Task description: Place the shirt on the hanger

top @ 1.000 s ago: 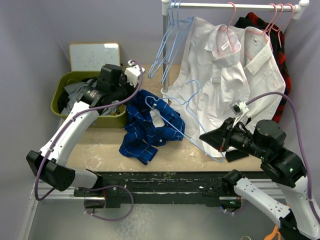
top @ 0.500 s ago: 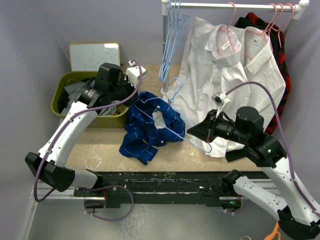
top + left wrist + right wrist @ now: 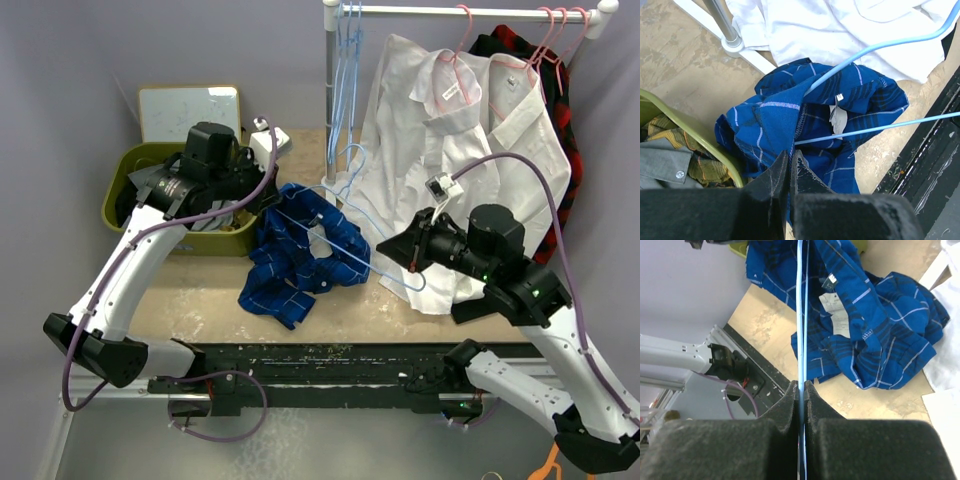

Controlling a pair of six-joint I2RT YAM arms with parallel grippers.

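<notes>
The royal-blue checked shirt [image 3: 300, 255] lies crumpled on the table, one edge lifted. My left gripper [image 3: 271, 197] is shut on that upper-left edge; in the left wrist view the jaws [image 3: 789, 159] pinch the blue fabric [image 3: 770, 117]. The thin light-blue hanger [image 3: 418, 284] slants across the shirt, its hook near the rack pole. My right gripper [image 3: 384, 251] is shut on its wire; in the right wrist view [image 3: 801, 386] the wire [image 3: 800, 315] runs from the jaws over the shirt [image 3: 875, 325]. Two hanger rods [image 3: 875, 129] cross the shirt's opening by its label.
A green bin [image 3: 118, 205] of clothes and a whiteboard [image 3: 188, 110] stand at the back left. A rack pole [image 3: 330, 90] carries spare light-blue hangers [image 3: 345, 60], white shirts [image 3: 450, 140] on pink hangers [image 3: 462, 40], and a red plaid shirt [image 3: 560, 90]. The rack's foot [image 3: 732, 42] lies beside the shirt.
My right gripper has carried the hanger left, over and into the blue shirt. My left gripper has moved slightly up with the shirt's edge.
</notes>
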